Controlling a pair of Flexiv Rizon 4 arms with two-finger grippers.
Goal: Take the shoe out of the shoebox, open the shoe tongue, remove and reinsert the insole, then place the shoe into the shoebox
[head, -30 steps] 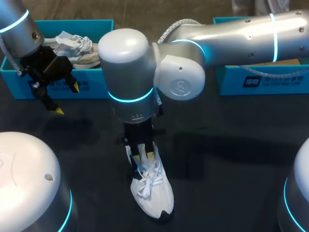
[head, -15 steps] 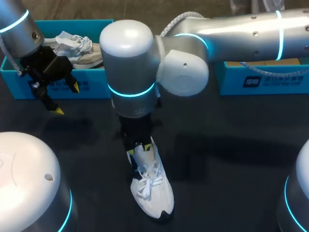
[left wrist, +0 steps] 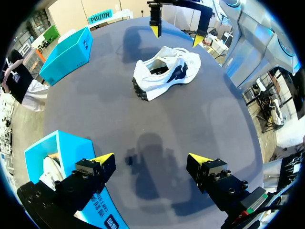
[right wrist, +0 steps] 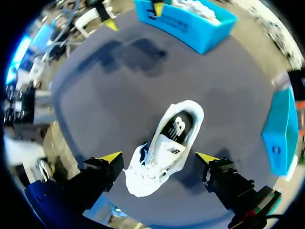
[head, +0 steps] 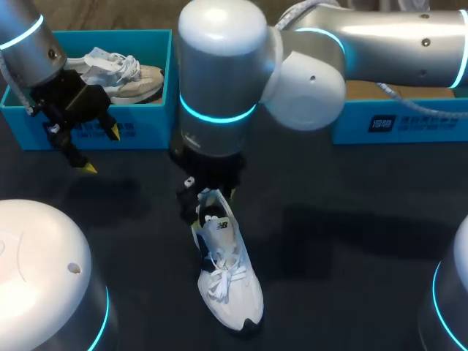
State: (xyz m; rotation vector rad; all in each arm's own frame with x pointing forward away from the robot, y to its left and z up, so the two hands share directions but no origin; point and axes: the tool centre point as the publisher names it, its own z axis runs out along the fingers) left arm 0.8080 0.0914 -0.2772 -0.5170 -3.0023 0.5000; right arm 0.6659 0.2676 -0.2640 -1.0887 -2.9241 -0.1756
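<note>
A white lace-up shoe [head: 224, 281] lies on the dark table, toe toward the front edge; its dark insole [right wrist: 178, 128] shows inside the heel opening, behind the tongue [right wrist: 167, 150]. My right gripper [head: 212, 208] hangs just above the shoe's heel, open, its yellow tips well apart on either side of the shoe [right wrist: 164, 150] and clear of it. Open and holding nothing, my left gripper [head: 101, 150] hovers in front of the left blue shoebox [head: 150, 135]. From the left wrist view the shoe [left wrist: 164, 71] lies far ahead of the left gripper [left wrist: 151, 160].
A second pale shoe [head: 121, 69] rests inside the left shoebox. Another blue shoebox [head: 398, 117] stands at the back right, under my right arm. Two white rounded robot bases fill the front corners.
My right gripper has opened and lifted up and back out of the shoe's opening, leaving the shoe on the table. The left arm has not moved.
</note>
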